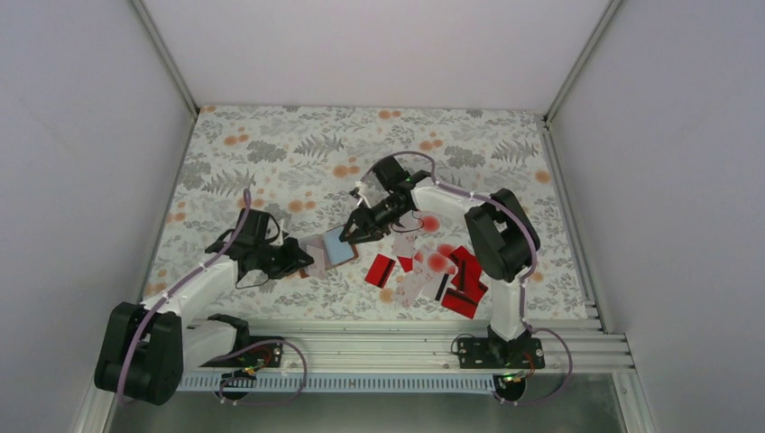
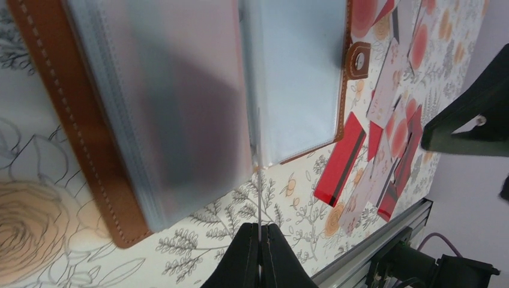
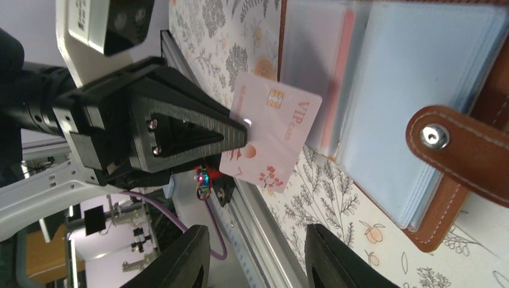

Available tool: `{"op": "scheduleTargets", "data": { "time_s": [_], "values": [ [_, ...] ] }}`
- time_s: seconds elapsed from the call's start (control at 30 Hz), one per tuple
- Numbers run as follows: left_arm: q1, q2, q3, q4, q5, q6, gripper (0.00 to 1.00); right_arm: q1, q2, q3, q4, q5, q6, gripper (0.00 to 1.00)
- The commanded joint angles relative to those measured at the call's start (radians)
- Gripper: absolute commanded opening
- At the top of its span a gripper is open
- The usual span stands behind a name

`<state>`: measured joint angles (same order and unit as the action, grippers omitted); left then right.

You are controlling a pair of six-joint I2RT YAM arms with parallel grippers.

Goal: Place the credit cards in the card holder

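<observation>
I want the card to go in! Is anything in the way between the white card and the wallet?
Nothing visible is. The left end effector pinches the white card right beside the open wallet, with the card's far edge at the clear sleeves. The right end effector hovers open nearby, not between them.

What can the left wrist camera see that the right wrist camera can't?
Only the left wrist view: the loose heap of red and white plastic cards on the flowery table. Only the right wrist view: the printed face, with chip, of the white VIP card. Both: the open brown leather card holder with pale pockets, and the shut left pincer holding that card.
</observation>
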<state>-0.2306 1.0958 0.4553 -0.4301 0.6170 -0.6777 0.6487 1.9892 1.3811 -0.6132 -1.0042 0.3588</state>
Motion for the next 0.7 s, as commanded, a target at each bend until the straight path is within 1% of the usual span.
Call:
{"op": "scheduleTargets", "data": {
  "time_s": [0.0,0.1,0.4,0.53,0.67],
  "values": [
    [0.007,0.027,-0.026,0.151,0.046,-0.032,0.03,0.008,0.035,-0.041,0.041,-0.089,-0.033,0.41],
    [0.008,0.050,-0.040,0.205,0.062,-0.039,0.02,0.008,0.060,-0.047,0.030,-0.097,-0.054,0.40],
    [0.009,0.112,-0.036,0.244,0.067,-0.019,0.03,0.008,0.111,-0.096,0.059,-0.083,-0.075,0.38],
    [0.010,0.135,-0.034,0.237,0.063,-0.005,0.02,0.008,0.130,-0.126,0.077,-0.077,-0.075,0.37],
    [0.009,0.123,-0.022,0.212,0.051,0.007,0.02,0.008,0.145,-0.142,0.091,-0.062,-0.071,0.36]
  ]
}}
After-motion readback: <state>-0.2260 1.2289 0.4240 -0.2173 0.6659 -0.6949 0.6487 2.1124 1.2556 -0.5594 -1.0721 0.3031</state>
